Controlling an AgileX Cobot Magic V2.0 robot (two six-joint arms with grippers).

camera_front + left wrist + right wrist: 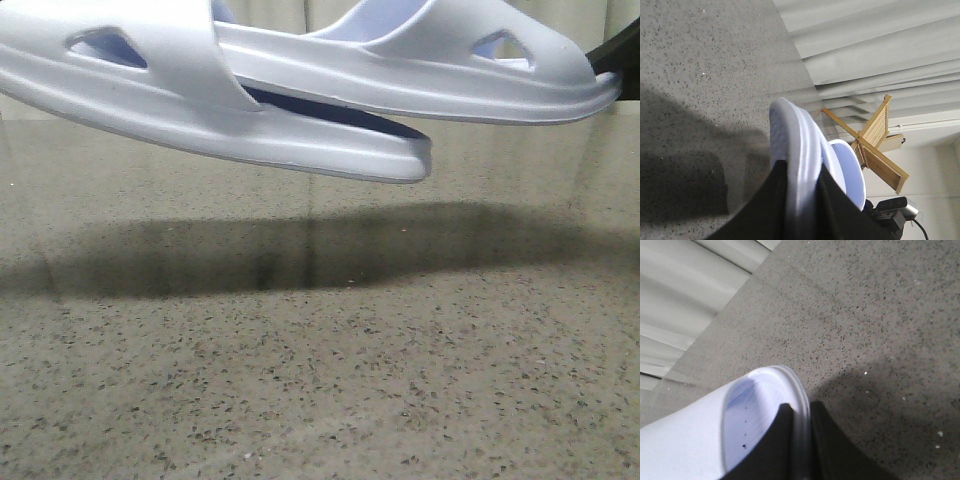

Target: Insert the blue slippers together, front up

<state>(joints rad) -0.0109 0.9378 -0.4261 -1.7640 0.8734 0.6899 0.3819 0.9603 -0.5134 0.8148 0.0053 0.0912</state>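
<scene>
Two pale blue slippers hang close above the table in the front view. The left slipper [180, 90] reaches in from the left, and the right slipper [430, 60] from the right. Their ends overlap in the middle, the right one above and behind. My left gripper [800, 167] is shut on the left slipper's [795, 135] thick sole edge, with the other slipper [847, 165] just beyond it. My right gripper [800, 407] is shut on the right slipper's [700, 435] sole rim. Only a dark bit of the right gripper [617, 55] shows in the front view.
A speckled grey stone table [320, 380] lies below, with the slippers' shadow on it. Pale curtains hang behind the table. A wooden folding rack [880, 145] stands beyond the table's far side.
</scene>
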